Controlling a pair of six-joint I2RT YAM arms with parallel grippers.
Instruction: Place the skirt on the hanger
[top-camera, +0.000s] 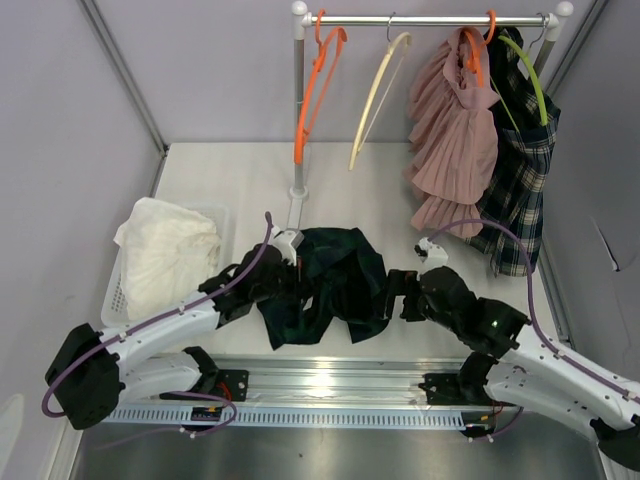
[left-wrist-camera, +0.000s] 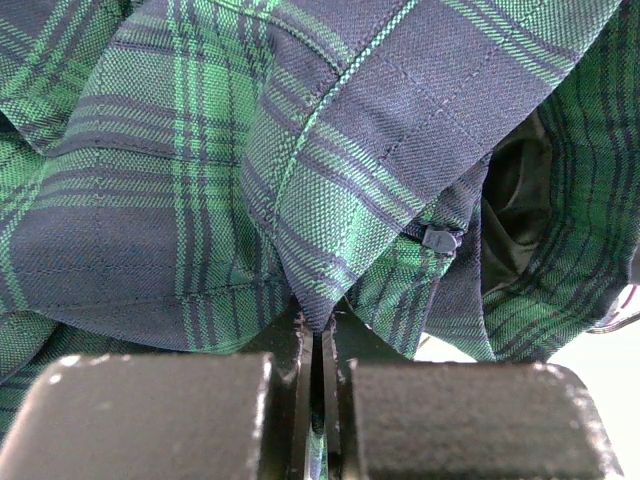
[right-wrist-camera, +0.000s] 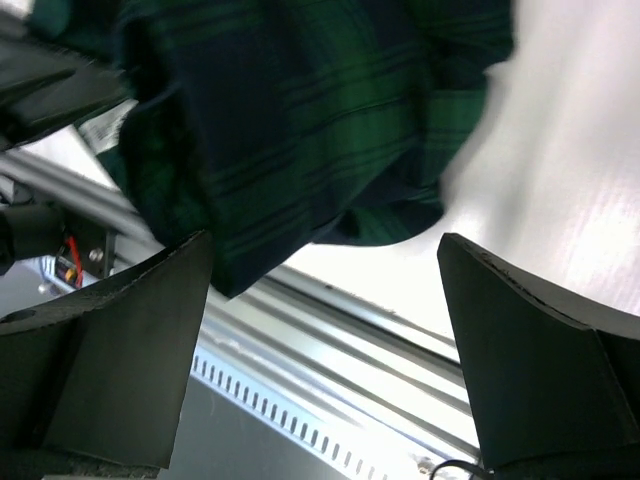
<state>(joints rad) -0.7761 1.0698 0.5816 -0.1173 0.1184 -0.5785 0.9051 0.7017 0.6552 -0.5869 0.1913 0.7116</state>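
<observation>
Taking the heaped skirt (top-camera: 335, 280) as your dial's centre, the widest free lane lies at 1 o'clock, over bare worktop (top-camera: 225, 175). At 12 the rack post (top-camera: 298, 130) stands just beyond the cloth, with the orange hanger (top-camera: 318, 90) dangling close beside it. There is an open slot between that and the cream hanger (top-camera: 378, 100) at 1. The pink skirt (top-camera: 455, 140) and hung plaid skirt (top-camera: 520, 190) wall off 2 o'clock. The basket (top-camera: 112, 295) of white cloth (top-camera: 170, 250) blocks 9, and the left arm (top-camera: 170, 325) and right arm (top-camera: 500, 330) close 8 and 4.
</observation>
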